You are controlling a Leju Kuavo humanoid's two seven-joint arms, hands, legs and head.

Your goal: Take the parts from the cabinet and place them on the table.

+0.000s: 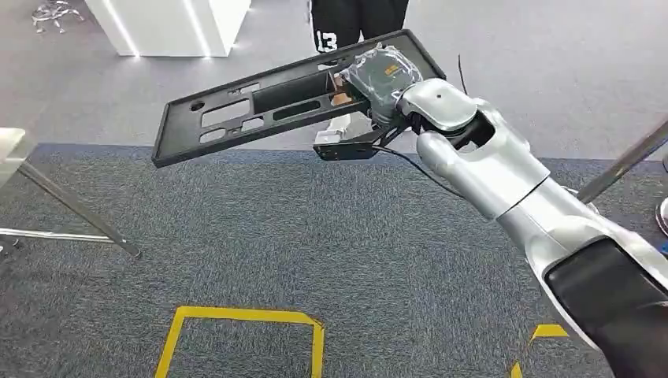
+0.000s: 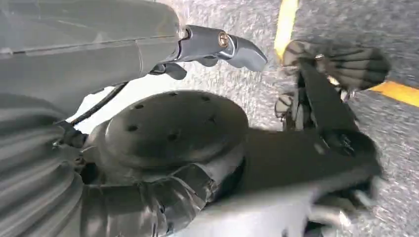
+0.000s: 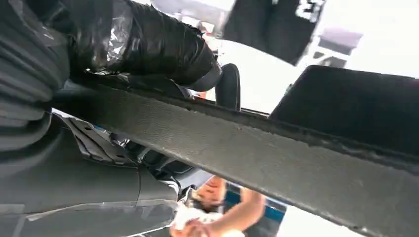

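Holding a long black panel (image 1: 268, 102) up over the carpeted floor (image 1: 315, 244), our right hand (image 1: 378, 79) reaches forward and to the left from the right side of the head view. The panel is a flat, dark plastic part with a raised rim and several rectangular cutouts. It hangs in mid-air, tilted, with its left end lower and nearer and its right end higher and farther. Our right hand grips it at the right end, fingers closed around the edge; the hand is wrapped in a clear film. In the right wrist view the same panel (image 3: 276, 153) crosses the picture as a broad dark bar, with our right hand (image 3: 143, 44) pressed against it.

Our left hand (image 2: 217, 47) appears in the left wrist view, above grey carpet and a yellow line (image 2: 286, 22). Its thumb and fingers are close together and we see nothing in them, but we cannot tell whether it is open or closed.

On the floor near us lies a yellow taped rectangle (image 1: 240, 323). Far off, a person (image 1: 358, 20) in dark clothing stands behind the panel, and a white block (image 1: 169, 24) sits at the far left. Slanted metal legs (image 1: 75, 209) cross the left edge.
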